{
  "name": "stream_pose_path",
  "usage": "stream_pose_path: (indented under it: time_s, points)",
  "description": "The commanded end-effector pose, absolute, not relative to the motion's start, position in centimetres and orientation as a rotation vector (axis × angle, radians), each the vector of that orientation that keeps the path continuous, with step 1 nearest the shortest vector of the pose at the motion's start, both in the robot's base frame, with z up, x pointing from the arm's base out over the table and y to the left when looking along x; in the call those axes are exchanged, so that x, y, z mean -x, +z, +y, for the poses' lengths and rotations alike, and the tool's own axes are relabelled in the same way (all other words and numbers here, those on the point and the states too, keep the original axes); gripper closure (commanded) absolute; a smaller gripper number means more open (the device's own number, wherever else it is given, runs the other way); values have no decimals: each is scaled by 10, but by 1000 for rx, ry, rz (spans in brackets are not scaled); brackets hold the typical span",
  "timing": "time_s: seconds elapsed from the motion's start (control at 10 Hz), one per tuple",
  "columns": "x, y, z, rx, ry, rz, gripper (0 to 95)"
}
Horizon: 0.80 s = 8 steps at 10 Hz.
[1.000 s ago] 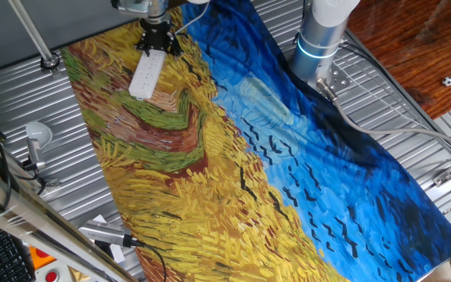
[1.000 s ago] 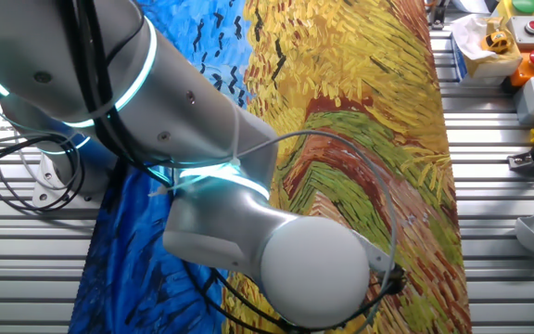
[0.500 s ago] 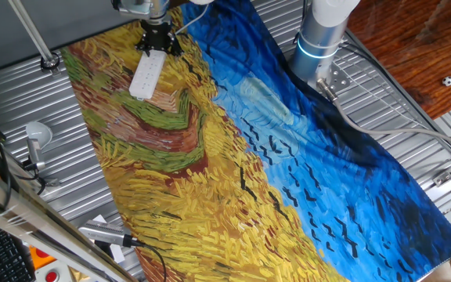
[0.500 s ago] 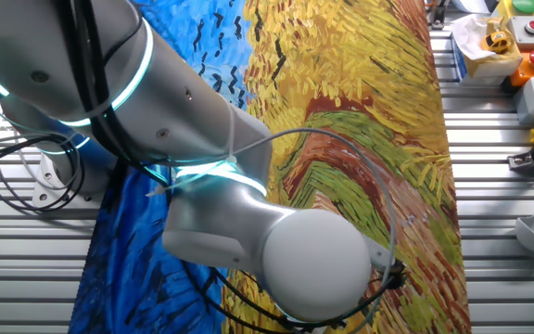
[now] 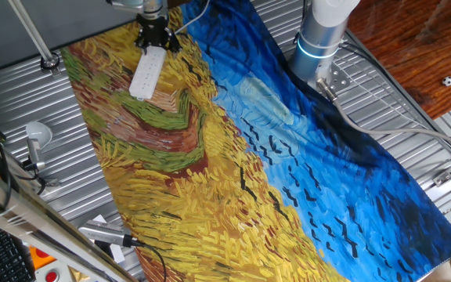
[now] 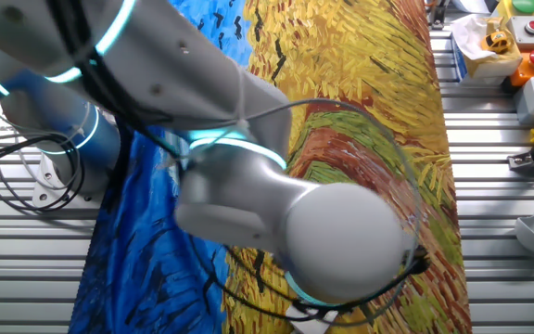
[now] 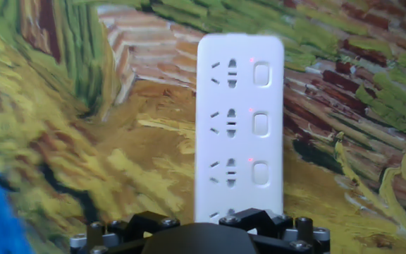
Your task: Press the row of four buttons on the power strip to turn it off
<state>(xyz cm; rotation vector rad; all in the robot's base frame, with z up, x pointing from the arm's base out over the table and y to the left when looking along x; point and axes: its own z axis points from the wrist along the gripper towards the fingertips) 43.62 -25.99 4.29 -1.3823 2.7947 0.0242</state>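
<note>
Strip [image 5: 146,75] lies white on the yellow painted cloth [image 5: 210,157] at the table's far left, tool [image 5: 153,41] poised right at its far end; fingertips apart. Hand view: three buttons [image 7: 261,124], tiny red lights, no readable lettering

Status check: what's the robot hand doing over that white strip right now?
Gripper at the power strip's far end, fingers open. Three buttons in hand view, small red lights beside them. Nothing blocking.
</note>
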Motion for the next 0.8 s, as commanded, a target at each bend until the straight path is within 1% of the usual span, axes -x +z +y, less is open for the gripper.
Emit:
stream_pose_path:
  time_s: [0.1,0.4,0.8]
  points:
    - [-444,40,-254,1369,18,2798,0]
    - [-450,38,-249,1358,28,2800,0]
    - [-449,25,-246,1336,26,2804,0]
